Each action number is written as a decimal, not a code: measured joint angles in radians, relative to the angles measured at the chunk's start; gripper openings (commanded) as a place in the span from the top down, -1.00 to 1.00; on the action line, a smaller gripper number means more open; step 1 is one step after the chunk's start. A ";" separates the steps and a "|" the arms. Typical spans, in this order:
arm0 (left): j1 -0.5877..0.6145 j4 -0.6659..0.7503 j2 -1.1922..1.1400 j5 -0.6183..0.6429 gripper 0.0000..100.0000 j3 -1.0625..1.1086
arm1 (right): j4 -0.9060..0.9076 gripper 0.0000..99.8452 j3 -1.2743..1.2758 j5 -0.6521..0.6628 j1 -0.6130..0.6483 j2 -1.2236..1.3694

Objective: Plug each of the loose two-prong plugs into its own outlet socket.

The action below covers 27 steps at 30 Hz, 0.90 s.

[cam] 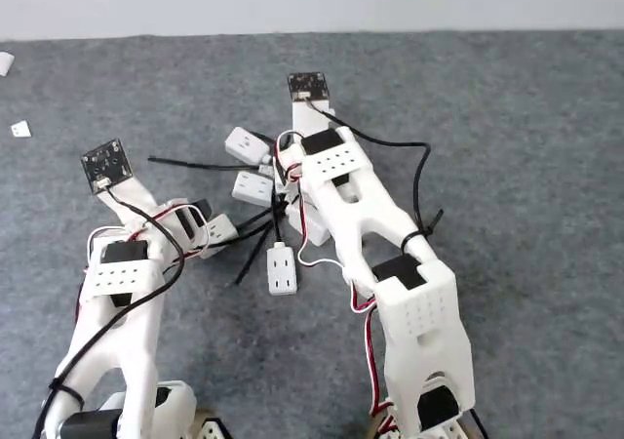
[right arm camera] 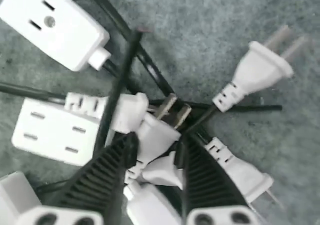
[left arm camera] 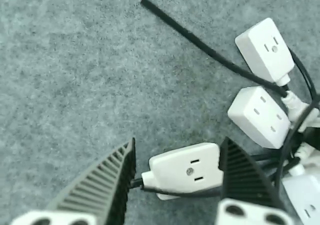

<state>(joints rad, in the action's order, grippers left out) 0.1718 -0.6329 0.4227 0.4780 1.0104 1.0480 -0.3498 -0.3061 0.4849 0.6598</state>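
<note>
Several white outlet sockets and two-prong plugs on black cords lie tangled on the grey mat between the arms. My left gripper [left arm camera: 177,152] [cam: 202,222] is part shut on an outlet socket [left arm camera: 185,169] [cam: 220,229], holding it between its fingers. My right gripper [right arm camera: 161,141] [cam: 290,190] is shut on a white two-prong plug [right arm camera: 156,130] whose prongs stick out past the fingertips. A loose plug [right arm camera: 257,72] lies nearby with bare prongs, and another plug [right arm camera: 240,171] lies beside the finger. A further socket [cam: 282,268] lies apart toward the front.
More sockets [left arm camera: 265,47] [left arm camera: 260,116] [right arm camera: 52,22] [right arm camera: 50,130] crowd the tangle, crossed by black cords [cam: 195,164]. Two small white scraps [cam: 19,128] lie at the far left. Open grey mat [cam: 526,137] lies to the right and back.
</note>
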 measured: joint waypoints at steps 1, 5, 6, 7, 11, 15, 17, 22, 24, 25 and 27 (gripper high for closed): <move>0.000 0.000 0.000 0.000 0.50 0.000 | -0.002 0.98 0.000 0.000 0.000 0.000; 0.000 0.000 0.000 0.000 0.50 0.000 | 0.012 0.98 -0.012 0.000 -0.006 0.000; 0.000 0.000 0.000 0.000 0.50 0.000 | 0.017 0.98 -0.014 0.000 -0.009 0.000; 0.000 0.000 0.000 -0.002 0.50 0.000 | 0.023 0.98 -0.014 0.000 -0.011 -0.006; -0.015 0.000 0.000 -0.002 0.50 0.000 | 0.095 0.98 -0.009 0.014 -0.008 -0.066; -0.015 0.000 0.000 -0.005 0.50 0.000 | 0.193 0.98 -0.009 0.018 -0.009 -0.195; -0.017 0.000 0.000 -0.005 0.50 0.000 | 0.249 0.98 -0.009 0.018 -0.020 -0.269; -0.017 0.000 0.000 -0.005 0.50 0.000 | 0.344 0.97 -0.009 0.018 -0.081 -0.390; -0.017 0.000 0.000 -0.005 0.50 0.000 | 0.348 0.90 0.026 0.018 -0.063 -0.391; -0.017 0.000 0.000 -0.005 0.50 0.000 | 0.347 0.85 0.060 0.018 -0.043 -0.384; -0.018 0.000 0.000 -0.005 0.50 0.000 | 0.299 0.77 0.121 0.018 0.003 -0.342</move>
<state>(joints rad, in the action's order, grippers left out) 0.1534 -0.6329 0.4227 0.4733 1.0104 1.3472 -0.2286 -0.2877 0.4879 0.3176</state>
